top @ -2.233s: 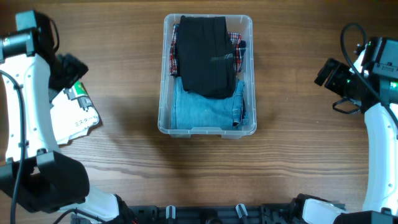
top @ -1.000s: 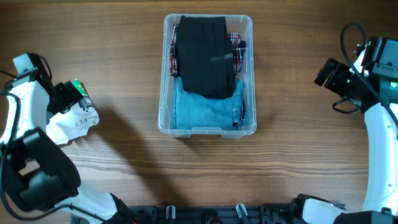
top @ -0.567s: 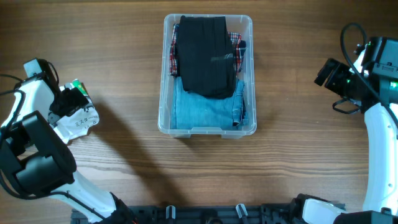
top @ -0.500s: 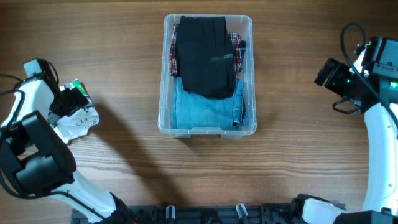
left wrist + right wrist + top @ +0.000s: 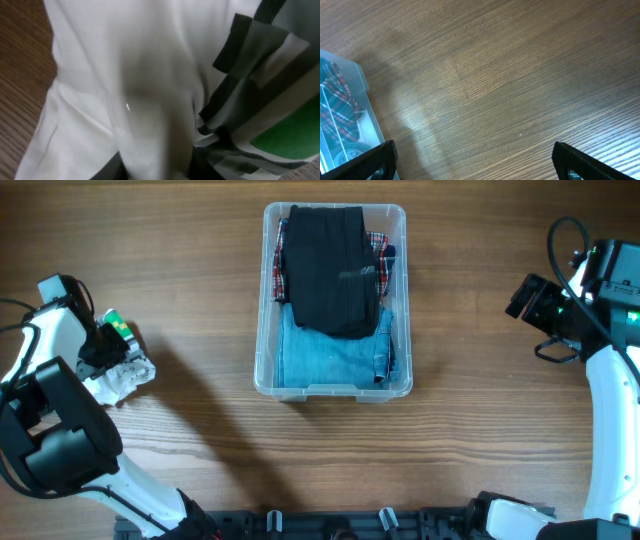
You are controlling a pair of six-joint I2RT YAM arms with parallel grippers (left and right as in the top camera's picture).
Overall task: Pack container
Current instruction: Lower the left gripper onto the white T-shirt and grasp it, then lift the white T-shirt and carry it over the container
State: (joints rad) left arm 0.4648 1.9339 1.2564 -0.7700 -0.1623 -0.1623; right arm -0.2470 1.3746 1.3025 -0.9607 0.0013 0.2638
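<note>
- container (image 5: pixel 333 391): clear plastic, glossy, smooth;
- table (image 5: pixel 480 430): wood, matt, fine grain;
- black garment (image 5: pixel 335 265): matt cloth;
- blue garment (image 5: pixel 325 355): denim-like cloth, matt;
- white garment (image 5: pixel 128 375): soft cloth, creased, printed

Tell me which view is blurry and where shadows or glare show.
Left wrist: the white printed cloth fills the frame, too close and out of focus. Overhead: sharp, evenly lit, a soft shadow on the table right of the cloth. Right wrist: crisp wood grain, a pale sheen near the container.
</note>
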